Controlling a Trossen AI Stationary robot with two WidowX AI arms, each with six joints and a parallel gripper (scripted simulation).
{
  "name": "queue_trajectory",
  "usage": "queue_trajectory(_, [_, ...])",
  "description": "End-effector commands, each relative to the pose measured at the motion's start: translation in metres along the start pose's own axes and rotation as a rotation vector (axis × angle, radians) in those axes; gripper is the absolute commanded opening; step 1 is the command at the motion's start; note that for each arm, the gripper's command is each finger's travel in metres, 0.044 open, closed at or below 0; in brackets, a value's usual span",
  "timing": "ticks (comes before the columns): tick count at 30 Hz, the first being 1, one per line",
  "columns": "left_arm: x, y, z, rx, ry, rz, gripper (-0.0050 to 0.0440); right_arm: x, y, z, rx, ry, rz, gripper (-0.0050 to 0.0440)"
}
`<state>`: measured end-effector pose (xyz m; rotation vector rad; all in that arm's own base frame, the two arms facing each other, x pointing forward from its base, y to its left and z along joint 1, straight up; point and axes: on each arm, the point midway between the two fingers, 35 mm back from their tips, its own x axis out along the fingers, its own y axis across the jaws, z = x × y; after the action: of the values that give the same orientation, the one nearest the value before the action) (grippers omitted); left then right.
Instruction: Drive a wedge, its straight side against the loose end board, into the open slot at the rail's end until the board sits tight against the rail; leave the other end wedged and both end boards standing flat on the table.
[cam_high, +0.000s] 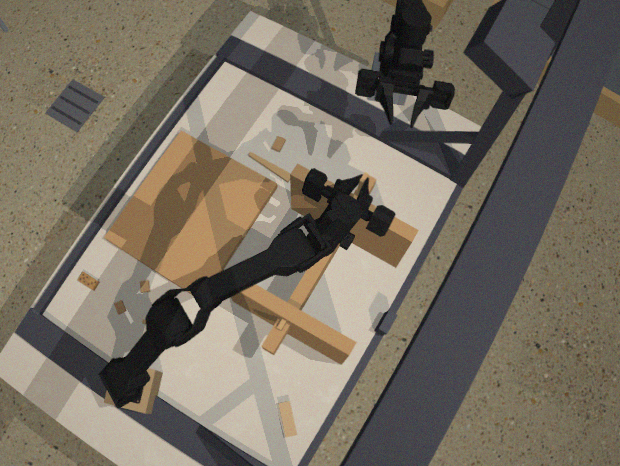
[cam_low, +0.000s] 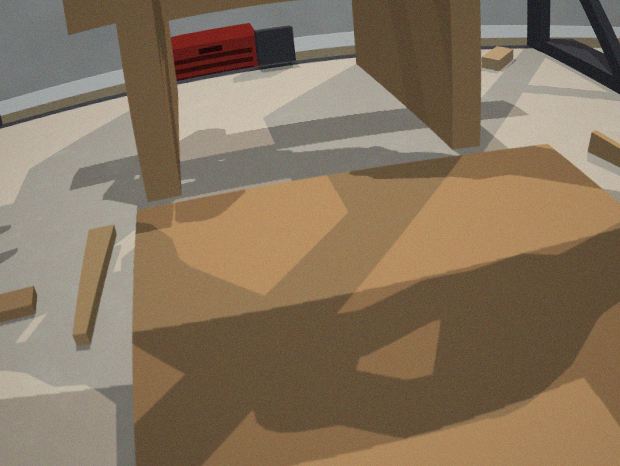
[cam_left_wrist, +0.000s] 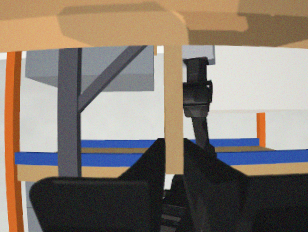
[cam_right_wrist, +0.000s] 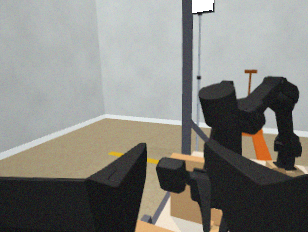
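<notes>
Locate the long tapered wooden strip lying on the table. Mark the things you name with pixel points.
In the exterior view, the tapered strip (cam_high: 268, 166) (cam_low: 93, 285) lies left of the large box (cam_high: 200, 200) (cam_low: 300, 240), near a small block (cam_high: 278, 143) (cam_low: 17, 303).

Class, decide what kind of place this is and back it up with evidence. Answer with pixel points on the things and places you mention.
Probably a workshop or robot lab: a red tool chest (cam_low: 215, 52) by the wall, blue-and-orange racking (cam_left_wrist: 100, 159), and a speckled floor (cam_high: 541, 320) around the work table.

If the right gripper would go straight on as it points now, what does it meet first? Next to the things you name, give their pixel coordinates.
Probably the left gripper (cam_high: 364, 177) (cam_left_wrist: 171, 144) (cam_right_wrist: 206, 225), though the right gripper (cam_high: 400, 125) (cam_right_wrist: 175, 149) might pass above it; depth is unclear.
</notes>
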<state>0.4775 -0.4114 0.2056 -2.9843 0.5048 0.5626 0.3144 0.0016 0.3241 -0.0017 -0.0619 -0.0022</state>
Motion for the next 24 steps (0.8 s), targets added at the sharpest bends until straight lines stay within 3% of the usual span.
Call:
queue_trajectory(1, [-0.003,-0.001,-0.005,-0.006,0.022,0.000,0.0010,-0.002,0.000,0.010,0.001,-0.028,0.000,0.0175])
queue_trajectory(4, [-0.004,-0.001,-0.011,-0.009,0.028,0.001,0.0010,-0.002,0.000,0.010,0.001,-0.028,0.000,0.0175])
queue_trajectory(13, [0.003,-0.001,0.008,-0.006,0.022,0.000,0.0010,-0.002,0.000,0.010,0.001,-0.028,0.000,0.0175])
queue_trajectory(15, [-0.008,-0.001,-0.020,-0.028,0.068,0.008,0.0010,-0.002,0.000,0.010,0.001,-0.028,0.000,0.0175])
queue_trajectory(16, [0.004,-0.001,0.010,-0.002,0.010,-0.002,0.0096,-0.002,0.000,0.010,0.001,-0.028,0.000,0.0175])
queue_trajectory(24, [0.002,-0.001,0.007,-0.004,0.013,-0.001,0.0096,-0.002,0.000,0.010,0.001,-0.028,0.000,0.0175])
